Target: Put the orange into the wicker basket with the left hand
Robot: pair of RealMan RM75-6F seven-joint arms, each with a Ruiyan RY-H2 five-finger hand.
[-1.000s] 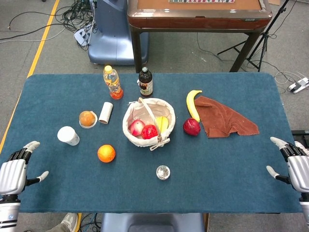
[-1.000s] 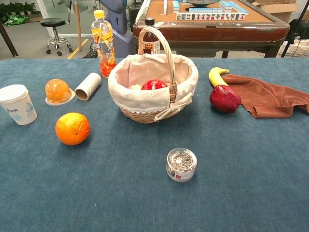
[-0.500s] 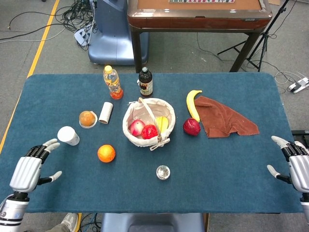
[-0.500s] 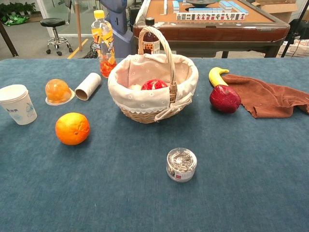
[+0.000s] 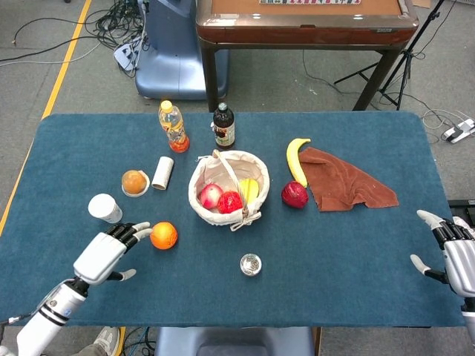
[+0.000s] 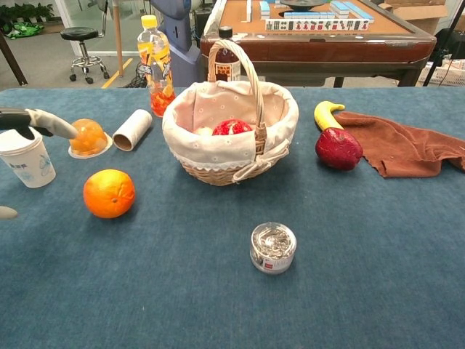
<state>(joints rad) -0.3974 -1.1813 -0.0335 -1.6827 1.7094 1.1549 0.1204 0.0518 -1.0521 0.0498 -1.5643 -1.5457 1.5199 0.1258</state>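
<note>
The orange (image 5: 163, 235) (image 6: 109, 193) lies on the blue table, left of the wicker basket (image 5: 202, 180) (image 6: 182, 160). The basket has a cloth lining and holds red and yellow fruit. My left hand (image 5: 106, 252) hovers just left of the orange, fingers spread, fingertips (image 5: 139, 227) close to it and holding nothing. In the chest view only its fingertips (image 6: 43, 122) show at the left edge. At the table's right edge my right hand (image 5: 453, 252) is spread and empty.
A paper cup (image 5: 104, 208), a jelly cup (image 5: 134, 182) and a cardboard roll (image 5: 162, 173) stand left of the basket. Two bottles (image 5: 172, 127) sit behind it. A small tin (image 5: 251, 264) lies in front. A red apple (image 5: 295, 194), banana (image 5: 295, 158) and brown cloth (image 5: 345, 180) lie right.
My left hand has moved right and forward from the table's left edge to just beside the orange. The right hand and the objects have stayed put.
</note>
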